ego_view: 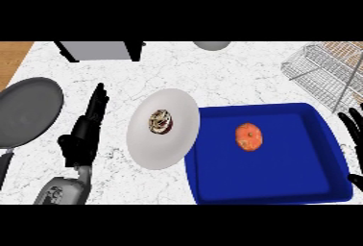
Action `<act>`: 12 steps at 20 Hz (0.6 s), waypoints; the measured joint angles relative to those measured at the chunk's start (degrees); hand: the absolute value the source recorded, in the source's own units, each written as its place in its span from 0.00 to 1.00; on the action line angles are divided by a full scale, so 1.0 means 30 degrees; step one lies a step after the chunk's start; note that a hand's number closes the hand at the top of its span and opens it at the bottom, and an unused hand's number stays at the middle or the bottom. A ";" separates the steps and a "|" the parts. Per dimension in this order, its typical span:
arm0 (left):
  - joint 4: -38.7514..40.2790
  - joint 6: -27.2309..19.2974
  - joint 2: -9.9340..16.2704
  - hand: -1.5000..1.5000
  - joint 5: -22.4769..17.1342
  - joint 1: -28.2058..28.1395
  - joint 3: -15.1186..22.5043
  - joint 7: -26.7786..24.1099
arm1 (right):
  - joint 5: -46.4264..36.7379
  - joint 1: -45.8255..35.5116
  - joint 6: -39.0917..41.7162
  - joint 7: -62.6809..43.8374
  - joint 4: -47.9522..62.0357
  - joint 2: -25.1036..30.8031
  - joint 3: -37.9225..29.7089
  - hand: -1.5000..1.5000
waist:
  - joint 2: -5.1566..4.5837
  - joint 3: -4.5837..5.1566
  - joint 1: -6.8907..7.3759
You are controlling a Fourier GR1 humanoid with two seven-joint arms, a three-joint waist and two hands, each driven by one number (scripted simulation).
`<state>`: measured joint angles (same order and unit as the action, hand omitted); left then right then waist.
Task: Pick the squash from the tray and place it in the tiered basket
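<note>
An orange squash (249,136) lies alone in a blue tray (312,190) on a marble counter (234,67), apart from both of the robot's hands, with the wire tiered basket (322,69) waiting at the far right corner. The left hand (83,132) rests with fingers straight beside a white plate (177,103) bearing a small pastry (160,121); the right hand (352,126), fingers extended, hovers at the tray's right rim, seemingly poised to reach in. No writing or labels are visible.

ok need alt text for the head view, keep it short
An orange squash lies in a blue tray on a white marble counter, a wire tiered basket behind it. The open left hand rests beside a white plate; the right hand shows at the right edge.
</note>
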<state>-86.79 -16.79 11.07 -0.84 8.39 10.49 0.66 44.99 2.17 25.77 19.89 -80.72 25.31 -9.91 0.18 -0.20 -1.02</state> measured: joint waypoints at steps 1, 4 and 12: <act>0.0032 -0.0057 -0.0043 0.50 0.0051 0.0088 -0.0013 -0.0005 | -0.0609 0.0274 0.0238 0.0087 -0.0260 0.0715 -0.0181 0.00 | 0.0000 0.0015 -0.0048; -0.0104 -0.0224 -0.0117 0.50 0.0197 0.0060 0.0027 0.0073 | -0.3206 0.1006 0.0273 0.0229 -0.1185 0.3001 -0.0607 0.00 | 0.0036 0.0073 -0.0133; -0.0453 -0.0355 -0.0133 0.50 0.0469 0.0145 0.0165 0.0524 | -1.0295 0.1860 -0.1624 -0.2182 -0.6066 0.8029 -0.0383 0.00 | 0.0100 0.0165 -0.0114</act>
<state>-88.15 -17.86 10.67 0.57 8.82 10.99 2.24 14.10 7.75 20.90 13.34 -98.91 49.39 -11.06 0.48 0.29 -1.37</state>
